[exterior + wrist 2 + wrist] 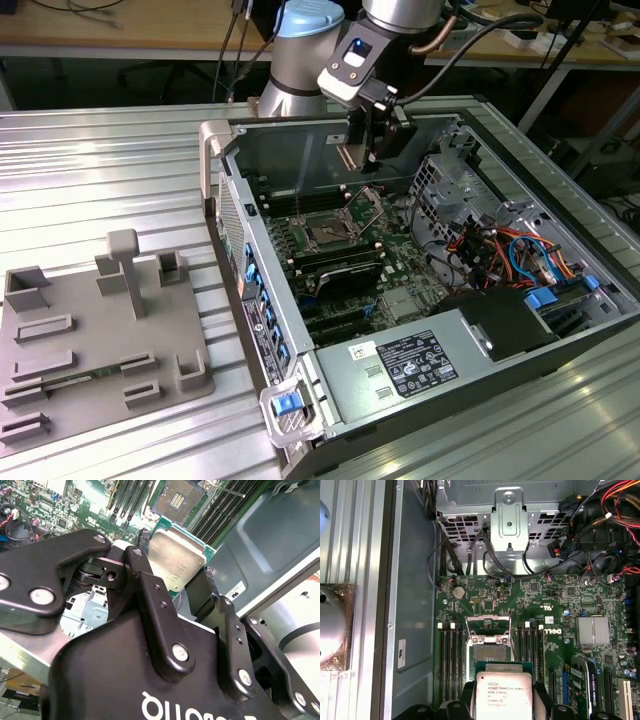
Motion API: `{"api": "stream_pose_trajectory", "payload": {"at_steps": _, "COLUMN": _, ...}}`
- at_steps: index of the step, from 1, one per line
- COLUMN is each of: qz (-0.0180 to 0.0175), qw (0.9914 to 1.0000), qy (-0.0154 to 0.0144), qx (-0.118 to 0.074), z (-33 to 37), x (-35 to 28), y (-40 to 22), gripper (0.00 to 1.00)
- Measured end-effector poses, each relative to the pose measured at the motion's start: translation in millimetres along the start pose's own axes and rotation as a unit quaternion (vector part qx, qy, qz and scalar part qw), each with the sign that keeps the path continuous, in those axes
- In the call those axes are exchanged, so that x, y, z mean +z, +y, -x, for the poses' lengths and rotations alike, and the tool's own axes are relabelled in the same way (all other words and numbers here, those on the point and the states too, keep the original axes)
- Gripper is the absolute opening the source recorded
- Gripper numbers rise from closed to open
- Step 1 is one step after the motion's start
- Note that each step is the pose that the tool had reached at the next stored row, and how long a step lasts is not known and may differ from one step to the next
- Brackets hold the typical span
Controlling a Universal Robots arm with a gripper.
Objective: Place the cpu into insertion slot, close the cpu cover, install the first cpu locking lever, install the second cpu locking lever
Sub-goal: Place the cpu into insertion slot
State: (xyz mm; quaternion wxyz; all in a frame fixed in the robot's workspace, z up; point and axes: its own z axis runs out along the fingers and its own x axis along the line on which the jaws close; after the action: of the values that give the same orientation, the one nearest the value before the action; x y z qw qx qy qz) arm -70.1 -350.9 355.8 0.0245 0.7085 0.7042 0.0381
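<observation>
Currently the pincer (170,574) clamps the cpu (177,560) by 2 edges near the uncovered insertion slot (491,653); seating likely demands keeping the chip level and squared to it.

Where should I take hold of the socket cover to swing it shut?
Likely the free end bar of the cover, farthest from its hinge, coming from above: it stands raised beside the open socket, and its cut-out centre leaves only thin bars to pinch.

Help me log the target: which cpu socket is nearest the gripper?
The insertion slot below the gripper, which holds the cpu; no other cpu socket shows on the board.
</observation>
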Motion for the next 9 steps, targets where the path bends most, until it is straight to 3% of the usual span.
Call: {"api": "stream_pose_trajectory", "payload": {"at_steps": 9, "qz": 0.0002, "qw": 1.00000, "qy": -0.0012, "qx": 0.000, "z": 0.1, "x": 5.4, "y": -0.5, "gripper": 0.55}}
